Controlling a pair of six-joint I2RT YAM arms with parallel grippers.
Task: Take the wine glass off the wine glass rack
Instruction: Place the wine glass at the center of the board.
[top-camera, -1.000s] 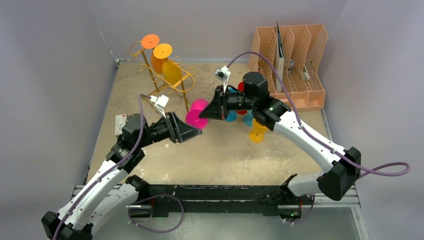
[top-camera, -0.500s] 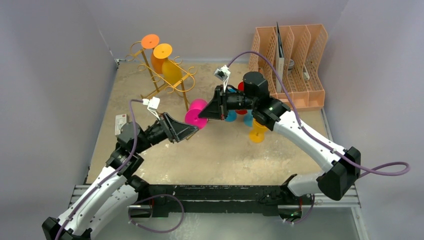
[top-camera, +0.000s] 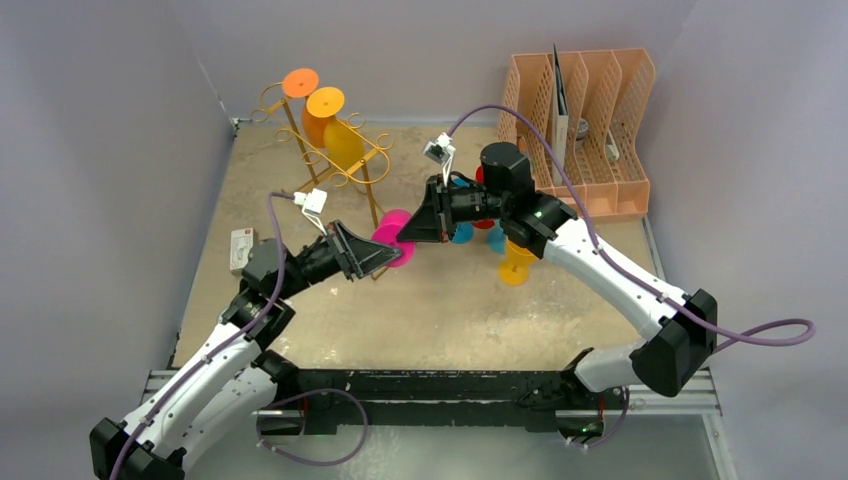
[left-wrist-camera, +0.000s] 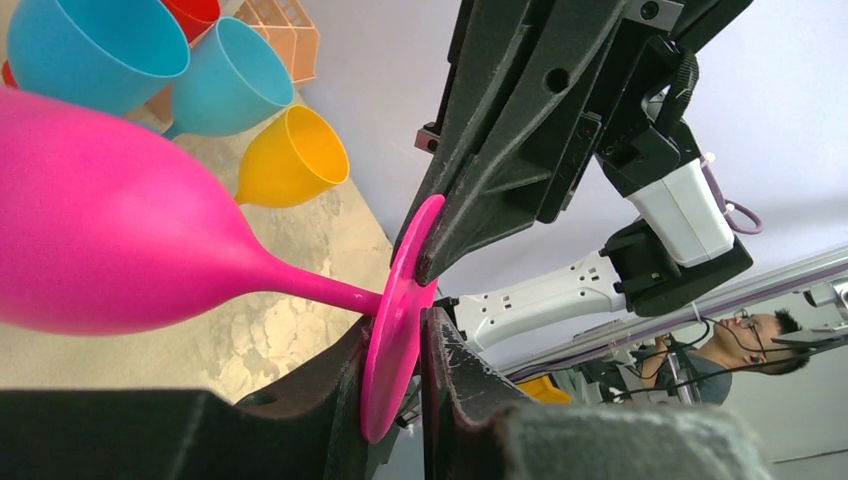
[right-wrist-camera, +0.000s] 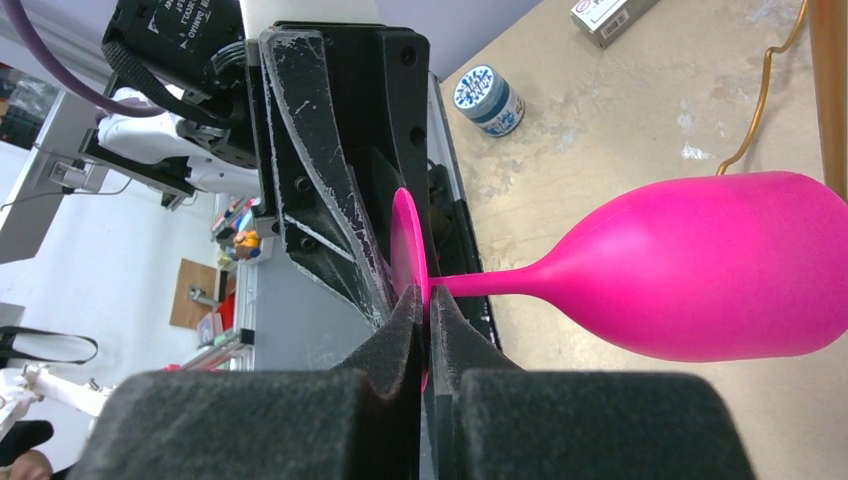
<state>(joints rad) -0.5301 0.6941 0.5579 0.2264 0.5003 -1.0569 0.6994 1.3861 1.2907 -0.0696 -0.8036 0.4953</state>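
The right claw (right-wrist-camera: 425, 305) is clenched on the rim of the thin round foot (left-wrist-camera: 400, 290) of the pink wine glass (right-wrist-camera: 700, 270), its two black, scuffed fingers pressed flat against either face of the disc. The left claw (left-wrist-camera: 398, 328) comes at the same foot from the opposite side, its fingers drawn in close on both faces with barely any gap; whether they actually pinch the disc or only flank it, I cannot tell. The glass is off the wine glass rack (top-camera: 335, 163) and hangs in the air on its side between the two claws, above the middle of the bench (top-camera: 450, 310), its bowl pointing toward the far edge. It is smooth, matt, opaque plastic: a rounded tulip bowl tapering into a slim stem (left-wrist-camera: 300, 285). The rack stands at the far left of the bench, thin gold wire with curled loops, and two orange-yellow glasses (top-camera: 343, 145) hang in it, bowls down and flat feet on top. Near the right arm stand more plastic glasses, two teal (left-wrist-camera: 235, 75), one yellow (left-wrist-camera: 290, 155) and one red (left-wrist-camera: 195, 12). A peach lattice file organiser (top-camera: 590, 120) sits at the far right. A small white box (top-camera: 240, 250) and a round blue-patterned tin (right-wrist-camera: 487, 98) lie on the mottled, sandy bench surface.
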